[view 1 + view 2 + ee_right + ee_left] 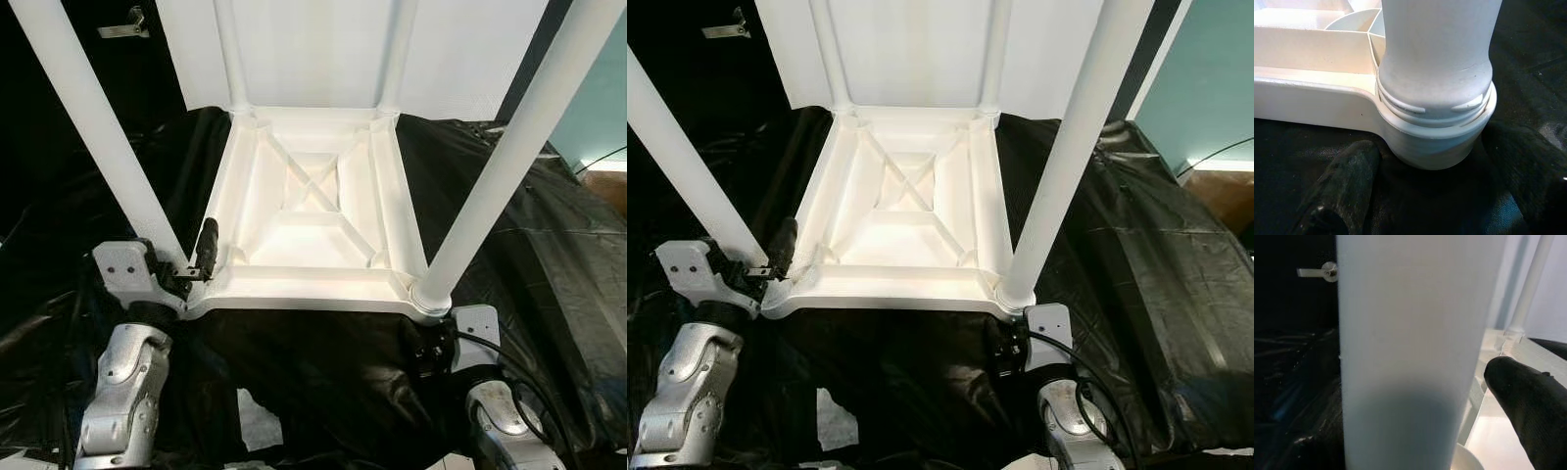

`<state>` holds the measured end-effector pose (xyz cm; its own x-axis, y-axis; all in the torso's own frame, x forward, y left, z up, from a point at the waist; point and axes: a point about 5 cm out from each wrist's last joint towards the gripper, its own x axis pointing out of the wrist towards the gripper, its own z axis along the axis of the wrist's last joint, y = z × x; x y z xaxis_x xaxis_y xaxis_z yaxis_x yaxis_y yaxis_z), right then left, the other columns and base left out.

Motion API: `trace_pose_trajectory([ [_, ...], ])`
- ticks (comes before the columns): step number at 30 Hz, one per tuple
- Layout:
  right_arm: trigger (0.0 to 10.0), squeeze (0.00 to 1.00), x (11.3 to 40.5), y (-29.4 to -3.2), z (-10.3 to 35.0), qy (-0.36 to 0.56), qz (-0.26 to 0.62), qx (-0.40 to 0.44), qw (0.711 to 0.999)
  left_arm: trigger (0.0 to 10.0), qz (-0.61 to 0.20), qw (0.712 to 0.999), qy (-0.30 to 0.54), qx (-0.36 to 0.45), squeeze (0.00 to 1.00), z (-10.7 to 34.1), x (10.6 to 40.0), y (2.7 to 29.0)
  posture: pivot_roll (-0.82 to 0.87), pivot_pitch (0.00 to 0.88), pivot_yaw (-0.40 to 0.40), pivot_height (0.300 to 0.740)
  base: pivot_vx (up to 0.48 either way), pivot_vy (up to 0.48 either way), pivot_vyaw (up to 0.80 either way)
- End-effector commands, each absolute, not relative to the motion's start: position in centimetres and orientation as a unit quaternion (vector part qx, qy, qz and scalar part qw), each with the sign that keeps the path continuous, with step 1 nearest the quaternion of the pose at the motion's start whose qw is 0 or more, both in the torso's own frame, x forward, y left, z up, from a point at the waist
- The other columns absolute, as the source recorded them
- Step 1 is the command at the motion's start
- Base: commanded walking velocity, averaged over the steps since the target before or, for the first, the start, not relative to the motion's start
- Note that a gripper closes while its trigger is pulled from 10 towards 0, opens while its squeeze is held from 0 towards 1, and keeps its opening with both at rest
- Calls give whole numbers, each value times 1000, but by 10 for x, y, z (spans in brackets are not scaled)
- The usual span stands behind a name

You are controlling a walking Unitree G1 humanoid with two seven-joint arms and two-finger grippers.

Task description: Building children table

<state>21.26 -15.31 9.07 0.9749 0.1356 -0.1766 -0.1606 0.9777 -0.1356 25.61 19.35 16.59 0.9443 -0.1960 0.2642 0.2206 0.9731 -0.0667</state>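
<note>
Right gripper (1425, 196): low at the near right corner of the upturned tabletop, its two black fingers (1339, 193) spread wide on either side of the corner socket; they flank it and lie on the sheet, and clear contact with the socket cannot be made out.
Corner socket (1435, 142): a round white collar just ahead of the right gripper, with the right leg seated in it and a ridged ring visible at the joint.
Right leg (509, 147): a white tube rising from that socket, leaning toward the camera.
Left gripper (191, 266): at the near left corner, open around the left leg, some way above its base; one black finger (208, 245) stands upright on the inner side of the leg, over the tabletop rim, and the other is hidden behind the tube.
Left leg (93, 137): a white tube directly between the left gripper's fingers, close in front of the wrist camera, slanting up and outward.
Tabletop (313, 289): white plastic, lying underside up between the two grippers, with raised ribs crossing in its middle.
Far legs (230, 54): two more white tubes standing at the corners beyond both grippers.
Black sheet (323, 372): shiny plastic spread under the tabletop and both grippers.
White panel (460, 59): upright just beyond the far edge.
Metal handle (122, 27): beyond the left gripper, on a dark surface.
</note>
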Motion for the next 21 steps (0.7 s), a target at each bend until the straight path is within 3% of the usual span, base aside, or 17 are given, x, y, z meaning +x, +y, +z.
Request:
trace_pose_trajectory([
  [1, 10000, 0, 214, -150, 97, 68, 78, -74, 992, 10000, -99, 989, -97, -46, 0, 156, 261, 189, 34, 47, -2, 740, 0, 0, 0],
  [7, 10000, 0, 219, -151, 106, 60, 65, -62, 994, 10000, -50, 995, -50, -72, 0, 138, 264, 192, 25, 48, -1, 740, 0, 0, 0],
  [17, 10000, 0, 219, -151, 105, 61, 68, -64, 994, 10000, -48, 996, -51, -58, 0, 136, 262, 192, 27, 47, -6, 740, 0, 0, 0],
  [18, 10000, 0, 219, -151, 105, 62, 68, -65, 994, 10000, -48, 996, -54, -59, 149, 137, 261, 193, 28, 46, -7, 740, 0, 0, 0],
  [20, 10000, 0, 219, -151, 105, 63, 69, -65, 994, 10000, -48, 996, -55, -60, 149, 137, 261, 193, 28, 46, -7, 740, 0, 0, 0],
  [21, 10000, 0, 219, -150, 105, 64, 70, -65, 993, 10000, -47, 995, -66, -62, 1000, 139, 261, 193, 28, 46, -7, 740, 0, 0, 0],
])
